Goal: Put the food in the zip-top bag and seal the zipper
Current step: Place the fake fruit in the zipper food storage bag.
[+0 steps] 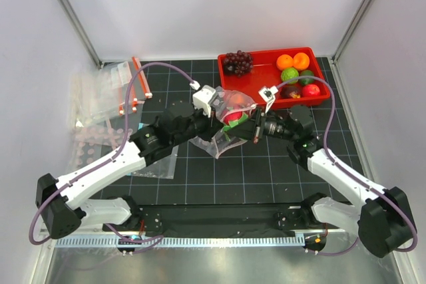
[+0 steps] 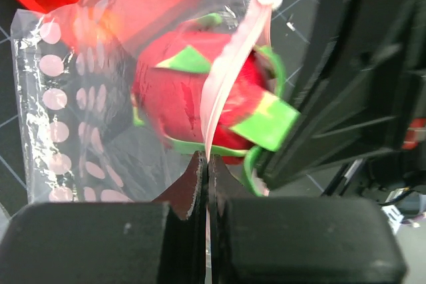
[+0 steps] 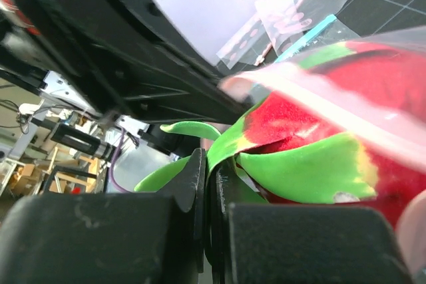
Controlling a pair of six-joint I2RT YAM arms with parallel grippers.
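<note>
At the middle of the table, just in front of the red tray (image 1: pixel 266 52), the pink dragon fruit (image 1: pixel 231 115) sits in the mouth of the zip-top bag (image 1: pixel 219 145). The dotted plastic lies over most of its red body, while its green scales (image 3: pixel 299 171) poke out on the right side. The zipper (image 2: pixel 233 51), a pale reddish strip, runs across the front of the fruit and down into the left gripper (image 2: pixel 204 164), whose jaws are closed to a thin slit on that strip. The right gripper (image 3: pixel 208 164) faces it from the other side, its jaws pressed together on one green scale of the fruit. The two grippers are near each other with the fruit between them. Behind, the tray holds the grape bunch (image 1: pixel 237 62) at its left end. At its right end lie two orange fruits (image 1: pixel 293 62), two green ones (image 1: pixel 289 75), a dark fruit (image 1: pixel 291 90) and a red round fruit (image 1: pixel 310 90). Well to the left lies a pile of spare bags (image 1: pixel 106 91).
</note>
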